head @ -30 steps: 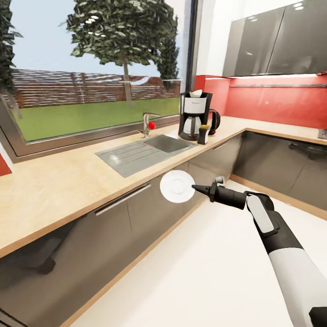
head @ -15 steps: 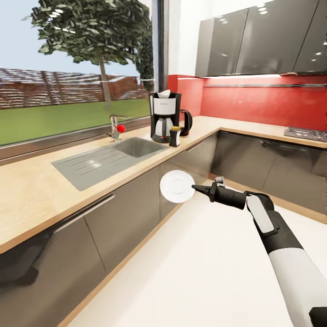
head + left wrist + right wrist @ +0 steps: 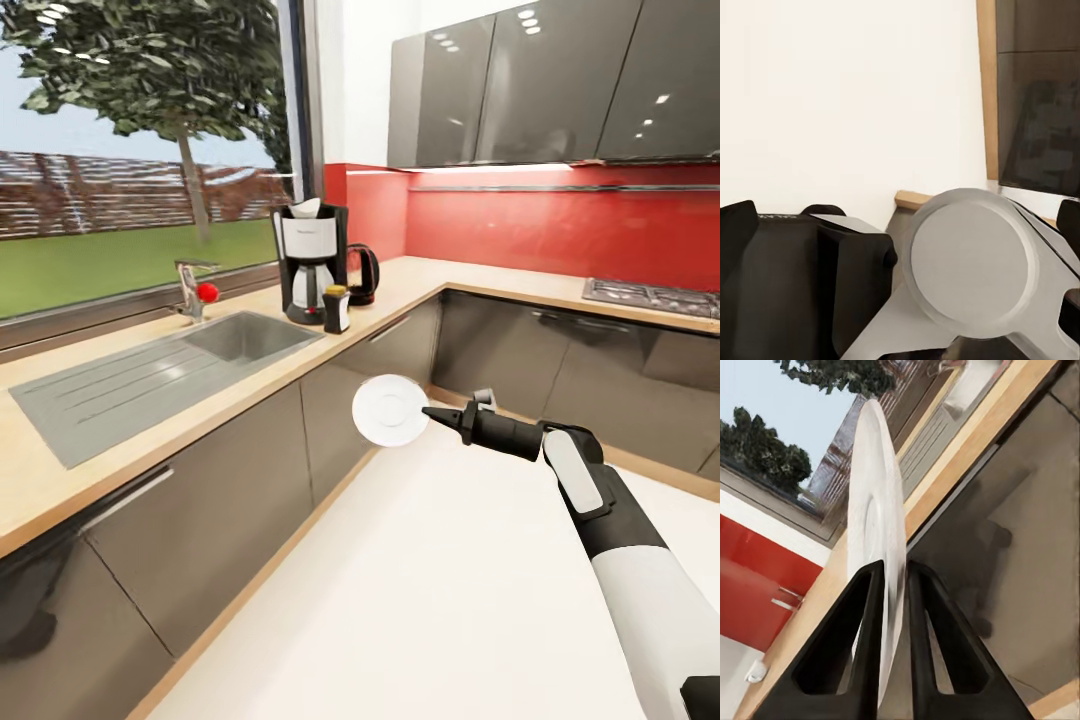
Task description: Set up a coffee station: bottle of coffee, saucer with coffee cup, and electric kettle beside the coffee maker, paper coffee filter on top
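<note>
My right gripper (image 3: pixel 432 413) is shut on the rim of a white saucer (image 3: pixel 390 411), held out over the floor in front of the cabinets. In the right wrist view the saucer (image 3: pixel 876 547) stands edge-on between the two dark fingers (image 3: pixel 844 637). On the countertop by the window stands the black and white coffee maker (image 3: pixel 311 262) with a paper filter (image 3: pixel 306 207) on top. A dark coffee bottle (image 3: pixel 337 309) stands in front of it and a black kettle (image 3: pixel 362 273) beside it. My left gripper's fingers (image 3: pixel 735 225) sit wide apart at the picture's edges, near the robot's own body.
A grey sink and drainboard (image 3: pixel 110 385) with a faucet (image 3: pixel 192 290) are set into the wooden countertop (image 3: pixel 420 285). Dark cabinets run below in an L shape, with a stove (image 3: pixel 650 297) on the far right run. White floor (image 3: pixel 430 600) lies ahead.
The whole head view has shifted: the counter, sink and coffee maker slid left and nearer as the robot turned. My right arm keeps the saucer in the same pose.
</note>
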